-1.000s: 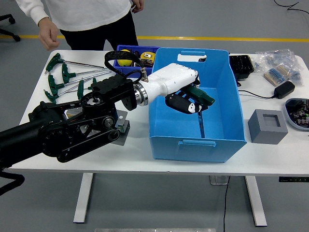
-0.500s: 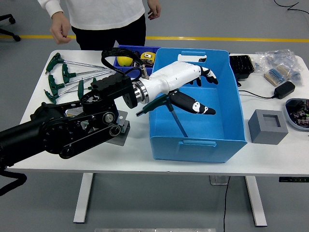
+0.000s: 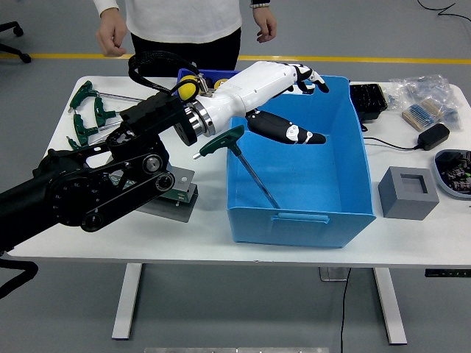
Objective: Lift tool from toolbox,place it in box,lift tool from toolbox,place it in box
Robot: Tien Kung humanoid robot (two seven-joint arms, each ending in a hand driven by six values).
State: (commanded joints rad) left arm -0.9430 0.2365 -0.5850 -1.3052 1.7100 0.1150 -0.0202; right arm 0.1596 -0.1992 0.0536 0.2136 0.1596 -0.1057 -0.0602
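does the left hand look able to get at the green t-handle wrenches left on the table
Probably yes. The left hand is open above the blue box, holding nothing, and the green T-handle wrenches lie uncovered at the table's far left, beside that arm, though it must swing back.

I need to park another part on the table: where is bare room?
Free: the near strip between the blue box and the grey block, and the front right corner. Crowded: far left with green T-handle wrenches, far right with cables and bags.
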